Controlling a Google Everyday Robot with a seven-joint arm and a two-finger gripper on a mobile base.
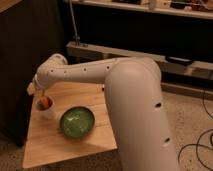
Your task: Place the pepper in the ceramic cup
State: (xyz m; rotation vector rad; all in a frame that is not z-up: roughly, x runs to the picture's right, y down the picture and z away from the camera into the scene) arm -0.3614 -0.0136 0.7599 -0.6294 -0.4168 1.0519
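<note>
The orange pepper [45, 102] sits in the small whitish ceramic cup [47, 112], its top showing above the rim. The cup stands upright on the left part of the wooden table [60, 147]. My gripper [37, 91] is at the end of the white arm, just above and slightly left of the cup, close to the pepper's top. I cannot see whether it touches the pepper.
A round dark green bowl [77, 121] stands on the table right of the cup. My large white arm [135, 100] covers the table's right side. A dark cabinet [25, 50] stands behind on the left, and a low metal shelf [165, 55] at the back.
</note>
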